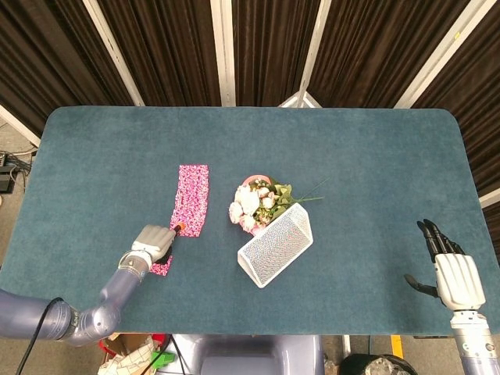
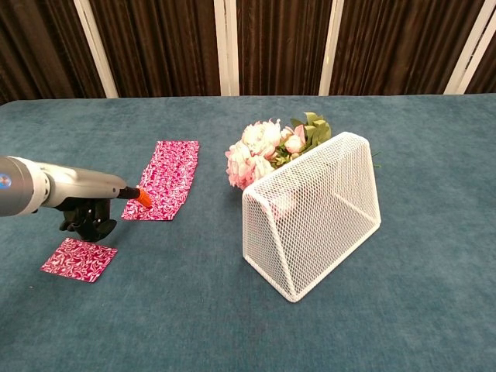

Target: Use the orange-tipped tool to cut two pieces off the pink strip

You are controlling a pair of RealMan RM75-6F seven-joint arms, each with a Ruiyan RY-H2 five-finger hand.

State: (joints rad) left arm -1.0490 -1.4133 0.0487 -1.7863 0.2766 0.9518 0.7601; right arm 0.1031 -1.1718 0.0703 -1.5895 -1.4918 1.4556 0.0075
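Pink strip: the pink strip (image 1: 192,198) (image 2: 165,179) lies flat on the table (image 1: 375,172) (image 2: 434,155), in its left half, about midway between the far edge and the near edge.
Cut piece: one small pink square, the cut piece (image 1: 162,267) (image 2: 80,259), lies apart from the strip, closer to the near edge; in the head view the left hand partly covers it.
Orange-tipped tool: the orange-tipped tool (image 1: 177,228) (image 2: 140,197) has its tip at the near end of the strip, at its left corner.
Left hand: the left hand (image 1: 154,242) (image 2: 87,214) grips the tool, with the fingers curled around it.
Right hand: the right hand (image 1: 451,273) is near the right near corner of the table, holding nothing, with the fingers straight and apart.
Flowers: a bunch of pale pink flowers (image 1: 251,205) (image 2: 263,151) lies near the middle of the table, just right of the strip.
Wire basket: a white wire basket (image 1: 276,244) (image 2: 314,211) lies on its side, touching the flowers on their near side.
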